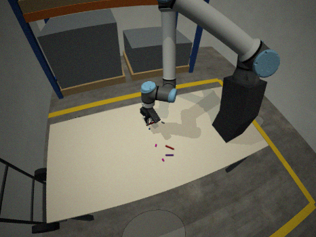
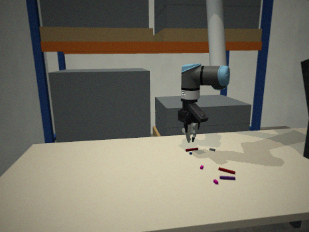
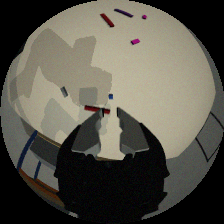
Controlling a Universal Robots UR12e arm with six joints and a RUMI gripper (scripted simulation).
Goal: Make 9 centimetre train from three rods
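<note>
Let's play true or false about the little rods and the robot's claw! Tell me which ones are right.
1. Two red rods lie on the table. True: one below the claw, another farther off.
2. The claw is holding a rod. False: it hangs above the table with nothing in it.
3. Two magenta rods lie apart. True.
4. The purple rod touches the blue rod. False: they lie far apart.
</note>
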